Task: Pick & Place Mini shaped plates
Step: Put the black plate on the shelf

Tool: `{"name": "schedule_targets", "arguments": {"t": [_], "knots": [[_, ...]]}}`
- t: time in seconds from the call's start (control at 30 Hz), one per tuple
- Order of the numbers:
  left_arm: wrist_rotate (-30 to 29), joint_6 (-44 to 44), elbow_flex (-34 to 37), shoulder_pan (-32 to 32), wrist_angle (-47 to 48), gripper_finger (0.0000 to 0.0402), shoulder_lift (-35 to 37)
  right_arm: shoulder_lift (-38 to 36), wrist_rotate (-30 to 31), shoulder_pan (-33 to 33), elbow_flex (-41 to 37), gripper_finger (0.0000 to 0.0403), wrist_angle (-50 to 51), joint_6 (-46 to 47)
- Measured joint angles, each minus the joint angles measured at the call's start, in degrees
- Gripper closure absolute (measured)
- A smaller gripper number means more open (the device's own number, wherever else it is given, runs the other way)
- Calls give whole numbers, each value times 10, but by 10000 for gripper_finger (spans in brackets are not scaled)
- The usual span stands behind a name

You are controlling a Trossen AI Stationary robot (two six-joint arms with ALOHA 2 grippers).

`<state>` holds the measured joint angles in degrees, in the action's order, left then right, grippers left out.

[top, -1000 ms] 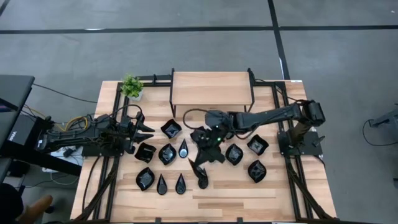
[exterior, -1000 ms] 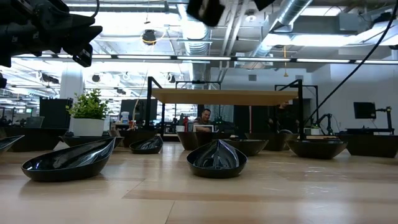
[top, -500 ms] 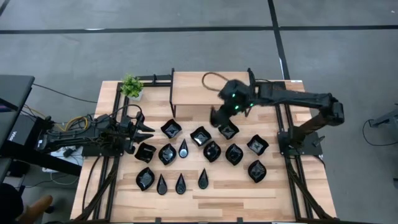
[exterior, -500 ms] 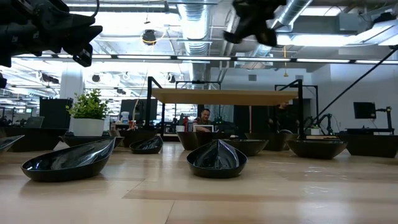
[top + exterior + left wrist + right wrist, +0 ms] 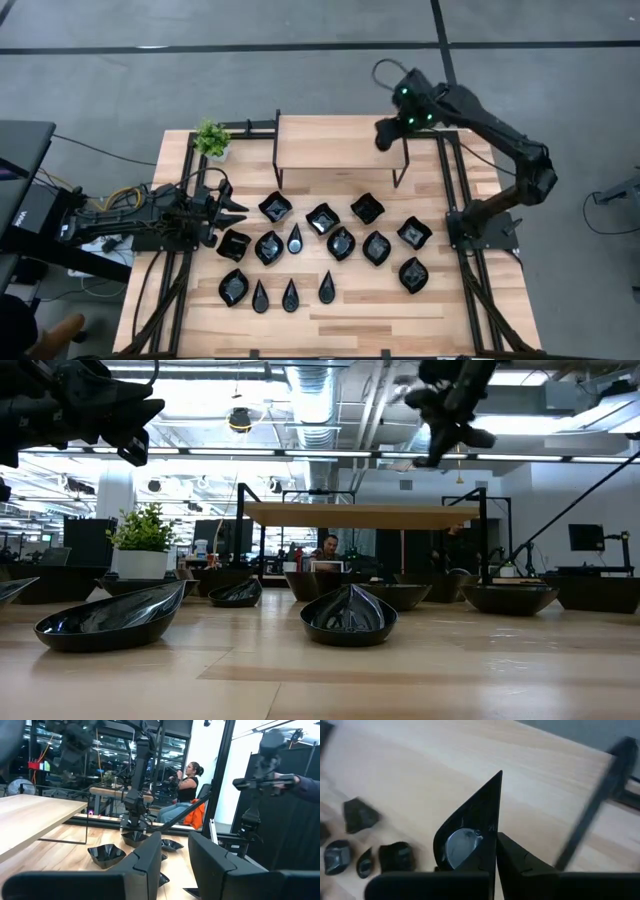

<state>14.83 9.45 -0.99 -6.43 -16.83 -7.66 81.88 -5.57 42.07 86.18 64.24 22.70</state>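
Several glossy black mini plates lie in loose rows on the table's middle, among them a wavy-edged square point(image 5: 322, 217), a leaf shape point(image 5: 376, 247) and a teardrop point(image 5: 326, 287). Each rests on its underside. The low view shows the nearest ones point(image 5: 349, 615) point(image 5: 110, 618). My right gripper point(image 5: 386, 134) point(image 5: 496, 851) hangs high over the right end of the wooden shelf, shut on a black teardrop plate. My left gripper point(image 5: 226, 210) point(image 5: 175, 854) waits open above the table's left side, beside the left end of the plates.
A raised wooden shelf point(image 5: 340, 143) on thin black legs stands at the table's far middle. A small green potted plant point(image 5: 212, 140) sits at the far left corner. Black frame rails run along both table sides. Bare wood lies along the near edge.
My right gripper has swung from over the middle plates toward the far right, ending over the shelf's right end. A teardrop plate lies in the near row where that gripper was.
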Motion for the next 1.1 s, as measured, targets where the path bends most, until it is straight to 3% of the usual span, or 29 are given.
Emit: {"name": "schedule_targets", "arguments": {"t": [0.5, 0.67, 1.1], "knots": [[0, 0, 0, 0, -4, 302, 0, 108, -54, 53, 0, 403, -20, -68], [0, 0, 0, 0, -4, 302, 0, 117, -80, 61, 0, 403, -15, -68], [0, 0, 0, 0, -4, 302, 0, 121, -70, 64, 0, 403, -15, -68]]}}
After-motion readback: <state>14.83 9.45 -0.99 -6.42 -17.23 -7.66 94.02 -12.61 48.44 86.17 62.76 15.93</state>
